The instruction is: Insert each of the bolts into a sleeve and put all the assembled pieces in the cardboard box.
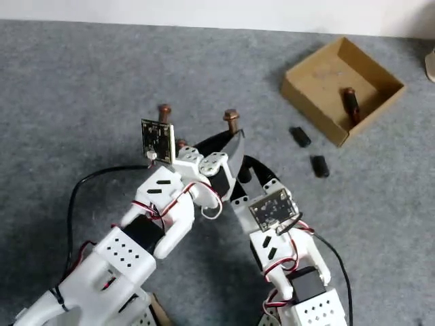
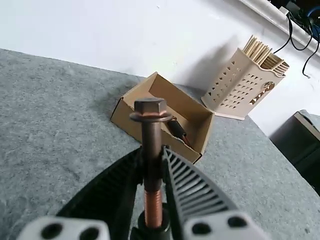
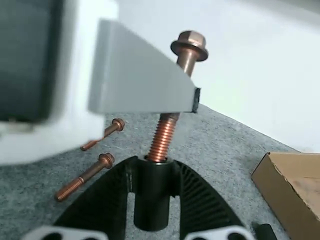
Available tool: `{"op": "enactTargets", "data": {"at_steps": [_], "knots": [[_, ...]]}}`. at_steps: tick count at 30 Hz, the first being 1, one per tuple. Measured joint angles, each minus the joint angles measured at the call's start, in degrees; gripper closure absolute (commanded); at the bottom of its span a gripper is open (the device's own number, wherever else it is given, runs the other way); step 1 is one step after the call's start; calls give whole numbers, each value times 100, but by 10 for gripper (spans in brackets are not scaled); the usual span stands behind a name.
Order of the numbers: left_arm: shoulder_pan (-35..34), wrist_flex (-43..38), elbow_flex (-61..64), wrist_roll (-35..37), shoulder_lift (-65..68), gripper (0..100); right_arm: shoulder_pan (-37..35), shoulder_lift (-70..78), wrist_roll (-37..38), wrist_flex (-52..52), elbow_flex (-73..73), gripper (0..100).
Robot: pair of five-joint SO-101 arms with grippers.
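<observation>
Copper-coloured flanged bolt (image 2: 149, 125) clamped in left tool (image 2: 151, 150); right tool (image 3: 153, 166) grips black cylindrical sleeve (image 3: 152, 197) on its threads.

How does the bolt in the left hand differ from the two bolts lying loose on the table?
The held bolt stands upright, head up, clamped in the left hand; the two loose bolts lie flat on the table. The held bolt's threaded end meets the mouth of the sleeve gripped by the right hand; the loose bolts have no sleeve. All three are copper-coloured with flanged heads.
</observation>
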Motion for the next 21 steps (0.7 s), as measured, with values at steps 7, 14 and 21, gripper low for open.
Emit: {"op": "enactTargets", "data": {"at_steps": [7, 14, 21], "knots": [[88, 510, -18, 9, 0, 995, 431, 0, 0, 0, 0, 995], [422, 985, -44, -229, -18, 993, 475, 0, -9, 0, 0, 995], [563, 1073, -88, -563, -9, 842, 598, 0, 9, 0, 0, 995]]}}
